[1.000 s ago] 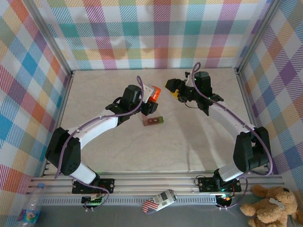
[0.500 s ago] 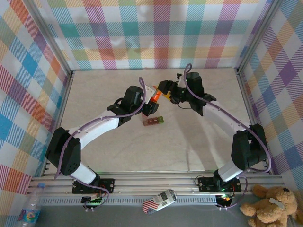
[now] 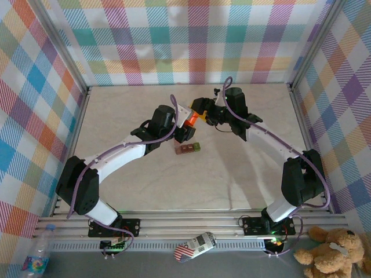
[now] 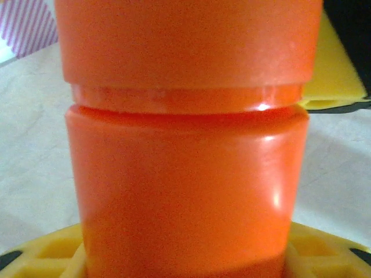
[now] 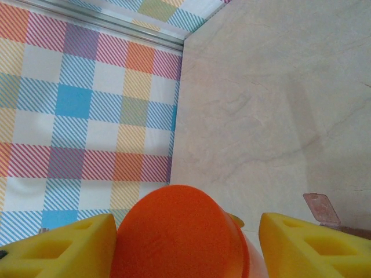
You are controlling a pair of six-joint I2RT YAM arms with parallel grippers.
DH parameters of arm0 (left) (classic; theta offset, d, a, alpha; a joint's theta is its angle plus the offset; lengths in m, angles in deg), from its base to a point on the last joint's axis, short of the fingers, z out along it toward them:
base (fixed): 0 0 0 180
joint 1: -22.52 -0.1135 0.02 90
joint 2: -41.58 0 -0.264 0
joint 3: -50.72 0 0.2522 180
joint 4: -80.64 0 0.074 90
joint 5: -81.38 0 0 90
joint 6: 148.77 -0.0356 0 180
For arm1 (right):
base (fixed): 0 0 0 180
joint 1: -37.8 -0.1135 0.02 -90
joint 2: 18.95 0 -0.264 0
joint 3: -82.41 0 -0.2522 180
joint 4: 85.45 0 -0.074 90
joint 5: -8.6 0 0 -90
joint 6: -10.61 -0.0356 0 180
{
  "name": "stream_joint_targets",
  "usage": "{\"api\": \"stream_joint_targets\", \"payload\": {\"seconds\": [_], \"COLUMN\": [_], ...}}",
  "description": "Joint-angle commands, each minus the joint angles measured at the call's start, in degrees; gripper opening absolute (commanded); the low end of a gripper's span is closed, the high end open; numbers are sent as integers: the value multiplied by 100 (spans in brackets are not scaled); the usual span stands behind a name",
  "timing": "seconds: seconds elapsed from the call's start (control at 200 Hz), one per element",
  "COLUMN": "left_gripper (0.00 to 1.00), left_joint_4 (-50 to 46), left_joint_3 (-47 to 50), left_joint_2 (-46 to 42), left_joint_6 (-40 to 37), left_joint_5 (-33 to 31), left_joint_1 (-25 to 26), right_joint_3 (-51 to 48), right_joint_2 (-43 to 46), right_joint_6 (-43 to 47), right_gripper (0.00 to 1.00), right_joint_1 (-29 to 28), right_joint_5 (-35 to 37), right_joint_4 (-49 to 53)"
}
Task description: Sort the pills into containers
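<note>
Plaid walls (image 3: pixel 191 40) enclosed a pale marbled table (image 3: pixel 243 168), above which both arms were brought together.

1. Left pincer (image 3: pixel 186 124): it was found pinched on the orange bottle (image 3: pixel 191 117), which was held clear of the table. In the left wrist view the bottle was seated between the yellow pads (image 4: pixel 35 255) at the lower edge.

2. Right pincer (image 3: pixel 203 113): one second before, it was positioned a short way from the bottle, to the right of it. It had since been carried across to the bottle's top, and its jaws had been narrowed. In the right wrist view the cap (image 5: pixel 177 231) was flanked by both pads, with a narrow gap visible at one of them. The pincer was therefore recorded as spread about the cap, not yet pinched on it.

3. Containers (image 3: pixel 188 148): the dark red strip with one green end was located on the table just beside the left pincer, on the side toward the arm bases, and was untouched. A reddish flap (image 5: pixel 319 208), judged to be an opened lid, was seen beyond the right pincer.

4. Meaning for the task: the cap was judged about to be gripped and removed. No pills had been released, so sorting was considered not yet begun.
</note>
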Motion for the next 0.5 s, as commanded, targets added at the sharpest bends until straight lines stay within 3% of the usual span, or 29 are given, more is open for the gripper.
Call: {"api": "stream_joint_targets", "payload": {"seconds": [0.0,0.29,0.495], "left_gripper": [0,0,0], "left_joint_4": [183,91,169], "left_joint_3": [-171,-264,-193], "left_joint_2": [-187,-271,-354], "left_joint_6": [129,324,489], "left_joint_5": [640,942,1191], "left_joint_1": [-14,-182,-333], "right_joint_3": [14,-115,-391], "right_joint_2": [-6,33,160], "right_joint_6": [109,297,534], "right_gripper": [62,39,37], "right_joint_1": [-81,12,170], "right_joint_5": [-162,-408,-543], "right_joint_4": [-74,-104,-223]}}
